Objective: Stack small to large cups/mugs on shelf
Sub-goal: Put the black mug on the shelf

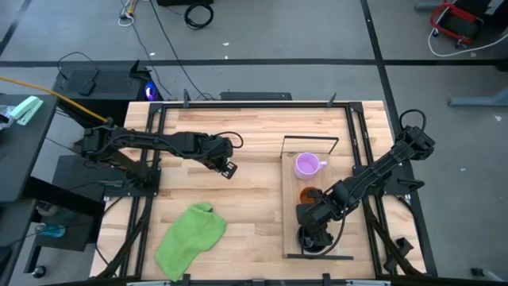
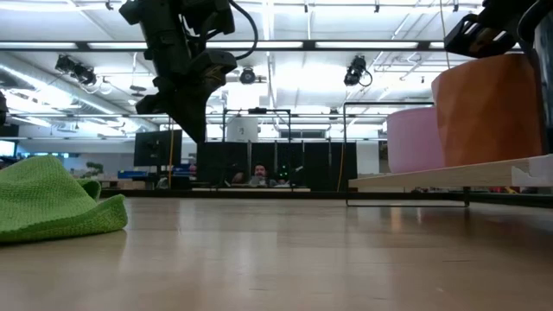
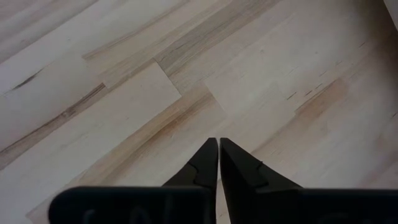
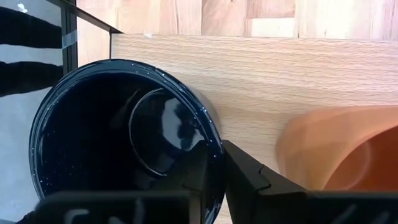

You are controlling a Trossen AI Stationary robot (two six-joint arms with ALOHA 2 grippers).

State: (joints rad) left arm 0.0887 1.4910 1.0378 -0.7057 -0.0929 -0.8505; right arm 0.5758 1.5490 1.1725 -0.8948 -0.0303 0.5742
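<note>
Here, the shelf (image 1: 289, 199) serves as the landmark: a long light-wood board with thin black wire framing at its ends, lying along the right half of the butcher-block worktop (image 1: 254, 135). All three mugs stand on it in a row. The light purple mug (image 1: 306, 165) sits upright at the shelf's far end, its handle turned toward the shelf's right edge. The orange mug (image 1: 306, 193) is about midway along the board, partly hidden in the high view by the right arm. The black mug (image 4: 121, 130) stands upright at the shelf's near end, close to the wire frame there, just beside the orange mug (image 4: 339, 149) but apart from it.

The right gripper (image 4: 221, 163) is over the black mug's rim on the side facing the orange mug. In the right wrist view one finger sits inside the mug and the other outside, with the rim wall pinched between them, so the jaws are clamped on the black mug.

The left gripper (image 3: 219, 155) hangs over bare worktop to the left of the shelf, well apart from it, with its two fingertips pressed together and nothing between them. In the low view it hovers above the wood surface without touching.

A crumpled green cloth (image 1: 190, 237) lies on the worktop to the left of the shelf's near end, well away from the board and the mugs.
</note>
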